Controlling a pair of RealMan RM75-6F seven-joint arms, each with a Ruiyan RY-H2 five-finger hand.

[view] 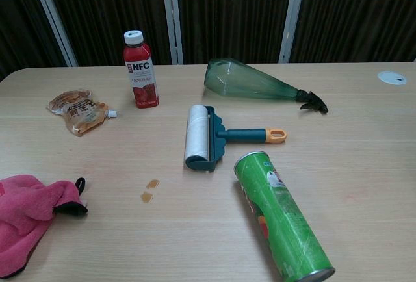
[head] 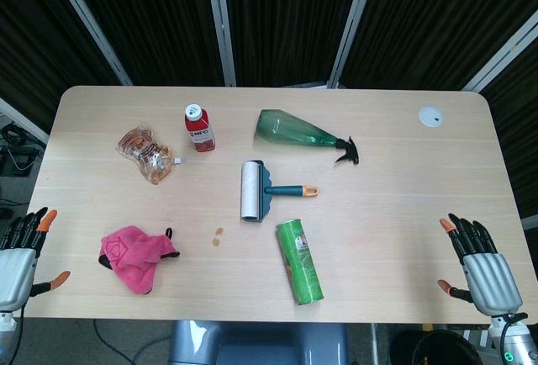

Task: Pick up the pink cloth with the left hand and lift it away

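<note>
The pink cloth [head: 134, 254] lies crumpled on the table near the front left; the chest view shows it at the lower left [view: 29, 217], partly cut off. My left hand [head: 18, 260] hovers at the left table edge, a short way left of the cloth, fingers spread and holding nothing. My right hand [head: 481, 268] is at the front right edge, also with fingers apart and empty. Neither hand appears in the chest view.
A green cylindrical can [head: 300, 261] lies on its side front centre. A lint roller [head: 254, 190], a green spray bottle [head: 303, 130], a red juice bottle [head: 199, 127] and a crinkled pouch [head: 145, 153] sit further back. A white disc [head: 430, 116] is far right.
</note>
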